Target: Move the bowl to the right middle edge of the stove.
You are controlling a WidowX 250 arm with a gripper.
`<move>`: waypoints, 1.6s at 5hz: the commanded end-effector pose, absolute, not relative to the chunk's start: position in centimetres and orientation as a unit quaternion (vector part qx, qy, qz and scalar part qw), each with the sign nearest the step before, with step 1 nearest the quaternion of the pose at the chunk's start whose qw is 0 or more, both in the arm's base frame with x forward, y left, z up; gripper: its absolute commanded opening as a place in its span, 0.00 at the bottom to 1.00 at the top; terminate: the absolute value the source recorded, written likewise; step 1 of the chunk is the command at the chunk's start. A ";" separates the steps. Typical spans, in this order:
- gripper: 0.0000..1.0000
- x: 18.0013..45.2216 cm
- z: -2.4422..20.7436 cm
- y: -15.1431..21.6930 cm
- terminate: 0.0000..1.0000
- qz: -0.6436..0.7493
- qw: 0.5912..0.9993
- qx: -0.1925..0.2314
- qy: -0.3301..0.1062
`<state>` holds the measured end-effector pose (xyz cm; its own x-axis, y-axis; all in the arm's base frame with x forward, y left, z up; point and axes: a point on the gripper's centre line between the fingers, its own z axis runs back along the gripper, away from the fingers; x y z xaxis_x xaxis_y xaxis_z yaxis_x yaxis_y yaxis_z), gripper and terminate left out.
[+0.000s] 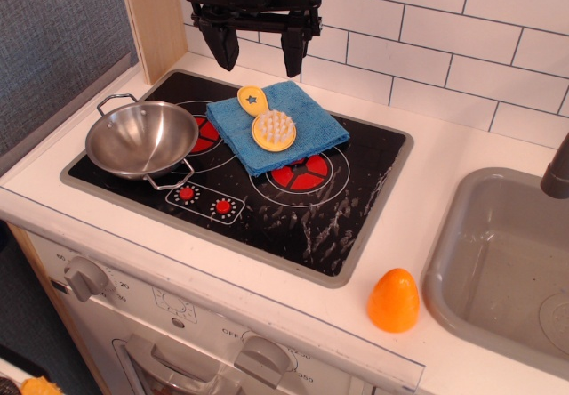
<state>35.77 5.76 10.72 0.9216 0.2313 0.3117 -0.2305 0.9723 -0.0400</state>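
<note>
Gripper (pixel 258 52): black, two-fingered, hanging at 12 o'clock above the back edge of the stove (pixel 356 244). Fingers spread wide, nothing between them. Tips are clear of every object, in front of the white tile wall (pixel 427 21).

Below the gripper, toward 6 o'clock: folded blue cloth (pixel 307 128) lying on the cooktop, covering part of both burners. On the cloth rests a yellow scrub brush (pixel 269 122), bristles up, handle pointing to about 11 o'clock.

Bowl (pixel 142 137): at 9 o'clock on the stove, upright, over the left burner and reaching the stove's left edge. One wire handle points to 11 o'clock, the other to 5 o'clock. Its rim is just beside the cloth's left corner; cannot tell if they touch. Empty inside.

Right half of the cooktop glass shows whitish smears.

Off the stove at 4 o'clock: orange egg-shaped object (pixel 394 300) standing on the white counter (pixel 444 173), near the front edge. Grey sink basin (pixel 462 261) at 3 o'clock.
</note>
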 end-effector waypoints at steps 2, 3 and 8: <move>1.00 34.2 10.5 6.1 0.00 0.110 0.983 0.015 -0.147; 1.00 32.9 10.5 6.4 0.00 0.097 0.986 0.026 -0.130; 1.00 31.5 5.2 11.0 0.00 0.128 0.979 0.118 -0.109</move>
<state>31.26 10.54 4.04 0.9526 0.2214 0.2085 -0.2634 0.9433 0.2021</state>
